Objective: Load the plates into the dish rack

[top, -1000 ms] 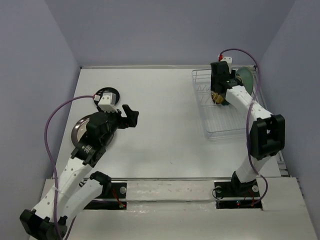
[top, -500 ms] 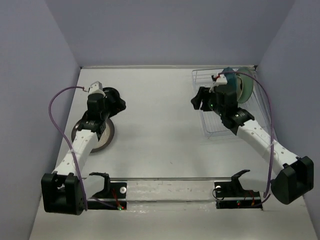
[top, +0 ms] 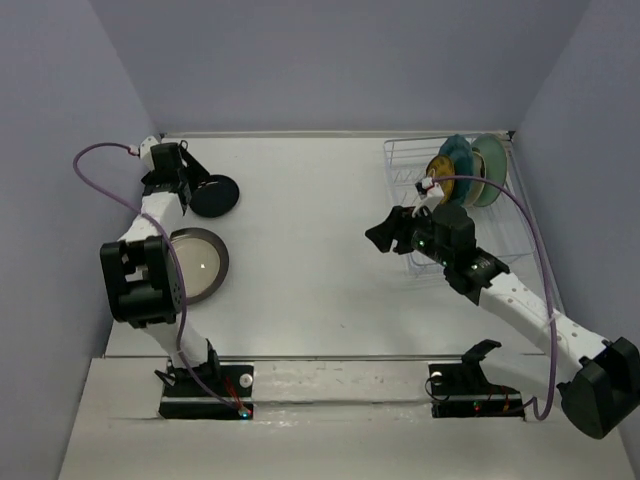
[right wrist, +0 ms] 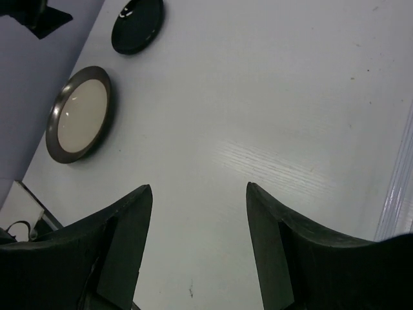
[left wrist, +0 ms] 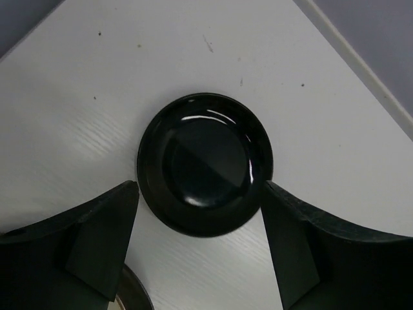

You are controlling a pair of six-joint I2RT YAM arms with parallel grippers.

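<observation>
Left gripper (left wrist: 199, 188), jaws spread wide and holding nothing, hangs over the small black plate (left wrist: 205, 161), a finger flanking each side of its near rim. Half a second ago this arm lay across the larger silver plate (top: 197, 264), which now shows whole, just behind the fingers. Beyond the black plate, the edge of the table (top: 300, 200) and the grey wall run close by.

Right gripper (right wrist: 198, 192), jaws parted and empty, has drawn away from the dish rack (top: 403, 165), now behind it, and faces a broad stretch of white tabletop. A second ago it was over the rack. Standing on edge at the rack's far end are the yellow patterned plate (top: 438, 168), the dark teal plate (top: 458, 152) and the pale mint plate (top: 490, 160).
</observation>
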